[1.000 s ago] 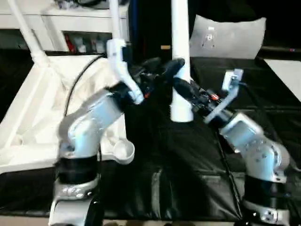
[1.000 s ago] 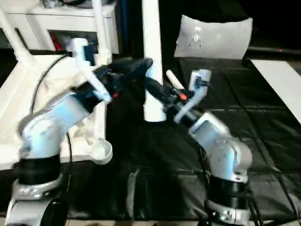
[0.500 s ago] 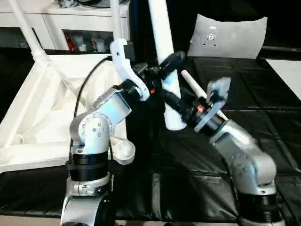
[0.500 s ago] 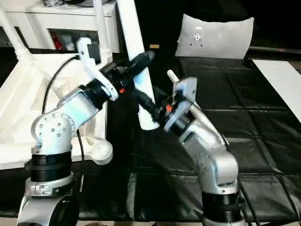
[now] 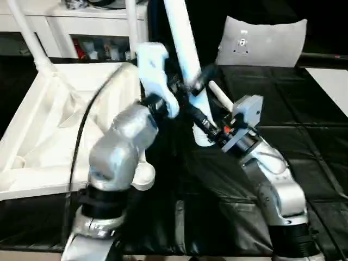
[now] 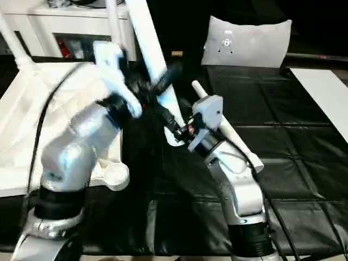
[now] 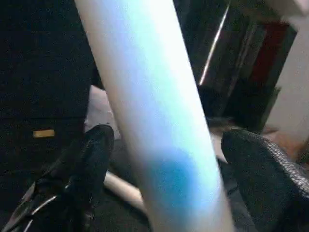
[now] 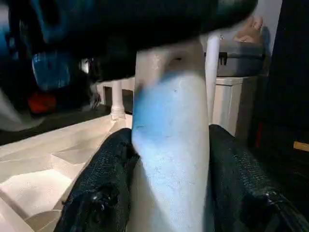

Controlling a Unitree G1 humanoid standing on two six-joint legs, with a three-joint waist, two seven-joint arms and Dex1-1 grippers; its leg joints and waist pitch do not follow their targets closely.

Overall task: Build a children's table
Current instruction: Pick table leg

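Observation:
The children's table top (image 5: 49,125) lies upside down at the left, with two legs (image 5: 24,32) standing in its far sockets and a near corner socket (image 5: 142,173) bare. A third white leg (image 5: 182,38) leans over the black mat, its top tilted left. My right gripper (image 5: 198,117) is shut on its lower end, both pads (image 8: 108,183) pressed to it. Higher up, my left gripper (image 5: 190,87) straddles the same leg (image 7: 154,111), with its fingers (image 7: 91,159) standing apart from it. Another loose leg (image 6: 200,91) lies on the mat behind my right wrist.
A black mat (image 5: 304,136) covers the work surface. A grey panel (image 5: 261,41) stands at the back, and a white shelf unit (image 5: 81,22) is behind the table top. A white sheet (image 5: 331,81) lies at the far right.
The held leg has gone from upright to leaning, top to the left. My right arm has swung in under it, still gripping. My left arm has moved to the right, its fingers around the leg.

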